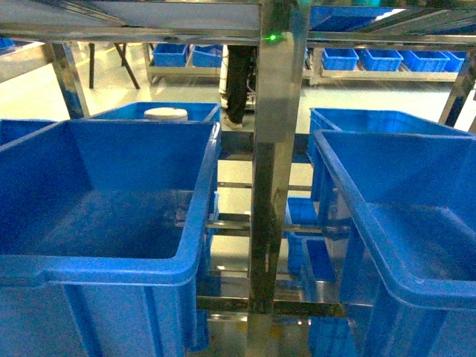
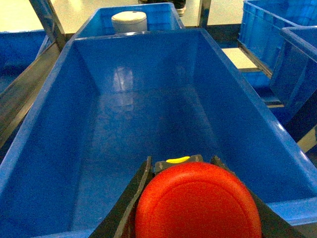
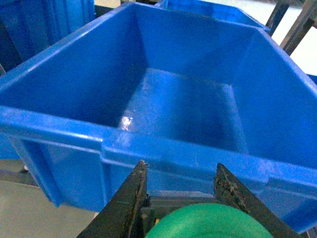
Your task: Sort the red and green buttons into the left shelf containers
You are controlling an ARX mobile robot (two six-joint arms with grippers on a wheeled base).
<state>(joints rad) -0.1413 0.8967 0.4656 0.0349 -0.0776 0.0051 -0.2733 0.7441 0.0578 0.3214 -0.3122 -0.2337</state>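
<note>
Two deep blue bins flank the steel shelf post (image 1: 274, 149). Left gripper (image 2: 181, 166) clamps the red button (image 2: 197, 202) above the left bin's near rim (image 2: 292, 208); right gripper (image 3: 181, 181) grips the green button (image 3: 208, 222) just outside the right bin's front rim (image 3: 148, 144).

Your left gripper (image 2: 198, 173), with its dark tapered fingers (image 2: 133, 193) spread to either side of a round red mushroom-capped push-button (image 2: 198, 203), is clamping it. Your right gripper (image 3: 181, 186) is likewise gripping a round green-capped push-button (image 3: 205, 222) between its black fingers (image 3: 130, 198).
</note>
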